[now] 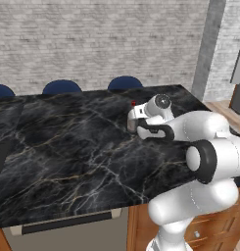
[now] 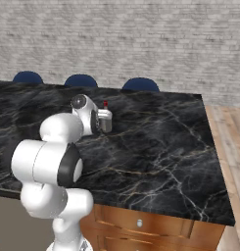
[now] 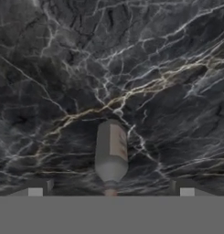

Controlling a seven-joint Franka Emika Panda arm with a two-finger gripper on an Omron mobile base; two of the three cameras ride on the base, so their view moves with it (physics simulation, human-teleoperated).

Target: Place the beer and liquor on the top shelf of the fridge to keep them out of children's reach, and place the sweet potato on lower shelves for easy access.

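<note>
liquor (image 3: 111, 153) lower centre: glass, slippery, fragile | grasp broad body | end effector (image 3: 111, 192) spread wide, empty | black marble table (image 3: 63, 68)

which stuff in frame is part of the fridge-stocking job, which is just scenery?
Job:
- liquor, greyish bottle with red cap, standing on the counter just beyond the hand
- gripper, open, jaws either side of the bottle's neck end, not closed on it

Scenery:
- black marble counter
- three blue chairs behind it
- brick wall
- wooden drawers under the counter
</note>
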